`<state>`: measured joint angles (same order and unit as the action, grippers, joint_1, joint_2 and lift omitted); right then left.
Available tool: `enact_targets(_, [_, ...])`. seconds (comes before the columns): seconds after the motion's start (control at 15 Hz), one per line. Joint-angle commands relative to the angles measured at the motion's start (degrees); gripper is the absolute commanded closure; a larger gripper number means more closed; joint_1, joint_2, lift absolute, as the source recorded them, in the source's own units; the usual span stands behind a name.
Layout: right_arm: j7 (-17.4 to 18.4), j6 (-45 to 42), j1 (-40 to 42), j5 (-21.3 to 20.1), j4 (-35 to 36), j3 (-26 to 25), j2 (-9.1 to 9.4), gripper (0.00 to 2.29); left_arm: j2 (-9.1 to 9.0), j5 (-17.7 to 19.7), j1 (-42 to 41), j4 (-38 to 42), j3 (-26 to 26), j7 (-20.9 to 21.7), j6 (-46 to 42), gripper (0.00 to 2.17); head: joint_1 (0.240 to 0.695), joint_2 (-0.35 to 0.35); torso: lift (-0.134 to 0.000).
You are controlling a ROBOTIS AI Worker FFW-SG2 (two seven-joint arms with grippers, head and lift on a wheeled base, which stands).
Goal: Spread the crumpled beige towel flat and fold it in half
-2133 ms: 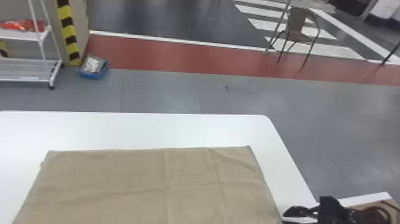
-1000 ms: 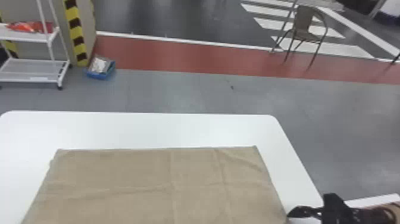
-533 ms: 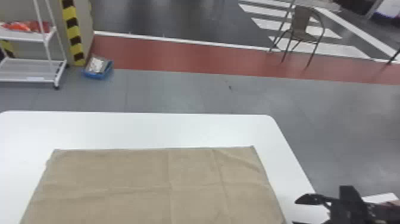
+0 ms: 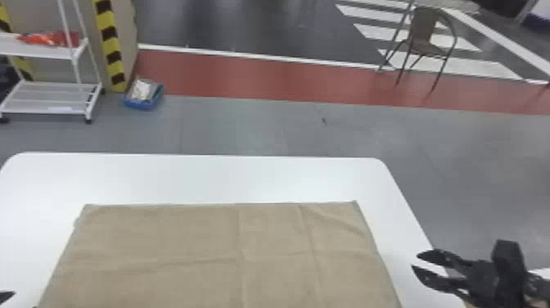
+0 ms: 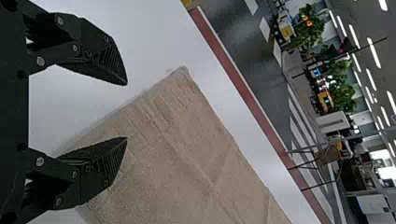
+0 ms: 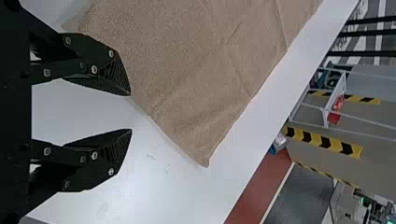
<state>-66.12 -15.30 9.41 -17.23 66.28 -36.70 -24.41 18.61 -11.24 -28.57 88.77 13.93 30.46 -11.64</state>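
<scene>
One towel spread on one tabletop; left tool off its left, right tool off its right, both open; beyond towel, one blue bin, whitish contents

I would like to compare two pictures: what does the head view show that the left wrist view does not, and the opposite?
Head view: the right gripper with its jaws apart, the white shelf and the blue box on the floor.

Left wrist view: green plants and bright ceiling lights.

Both: the beige towel lying creased on the white table, the chair beyond it, and the left gripper.
</scene>
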Motion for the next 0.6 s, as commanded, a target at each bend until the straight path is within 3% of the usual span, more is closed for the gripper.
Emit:
enact_targets(0.0, [3.2, 2.1, -0.7, 0.6, -0.5, 0.1, 2.26, 1.48, -0.94, 0.2, 7.0, -4.4, -4.4, -0.1, 10.4, 1.67, 0.695, -0.258, 0.000])
enact_targets(0.27, [9.2, 1.7, -0.9, 0.2, -1.7, 2.9, 4.46, 1.48, -1.82, -2.8, 12.4, -8.2, -9.5, -1.8, 15.6, 1.66, 0.695, -0.262, 0.000])
enact_targets(0.53, [11.2, 1.7, -2.6, -0.6, -3.3, 5.9, 5.42, 1.48, -1.82, -3.3, 12.5, -8.2, -9.5, -2.2, 15.6, 1.66, 0.695, -0.239, 0.000])
